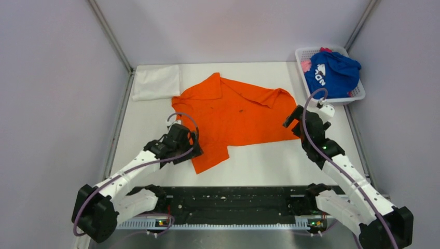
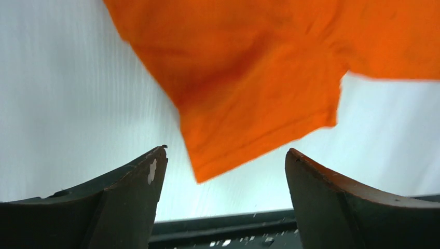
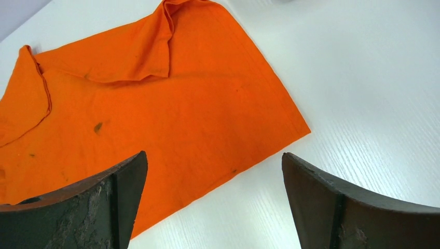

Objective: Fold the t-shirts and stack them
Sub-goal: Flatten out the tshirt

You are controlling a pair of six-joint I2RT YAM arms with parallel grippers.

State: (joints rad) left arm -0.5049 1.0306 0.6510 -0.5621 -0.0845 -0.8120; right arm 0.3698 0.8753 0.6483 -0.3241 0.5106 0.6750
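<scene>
The orange t-shirt [image 1: 233, 116] lies spread and creased in the middle of the table, one sleeve pointing toward the near edge. It also shows in the left wrist view [image 2: 259, 78] and the right wrist view [image 3: 145, 104]. My left gripper [image 1: 188, 144] is open and empty, above the shirt's near left sleeve [image 2: 254, 135]. My right gripper [image 1: 294, 120] is open and empty, above the shirt's right hem edge [image 3: 249, 161]. The royal blue t-shirt with white lettering [image 1: 332, 72] and a bit of the pink one [image 1: 307, 65] lie in a basket.
A white basket [image 1: 358, 93] stands at the back right corner. A folded white cloth [image 1: 155, 82] lies at the back left. Grey walls enclose the table on three sides. A black rail [image 1: 233, 199] runs along the near edge.
</scene>
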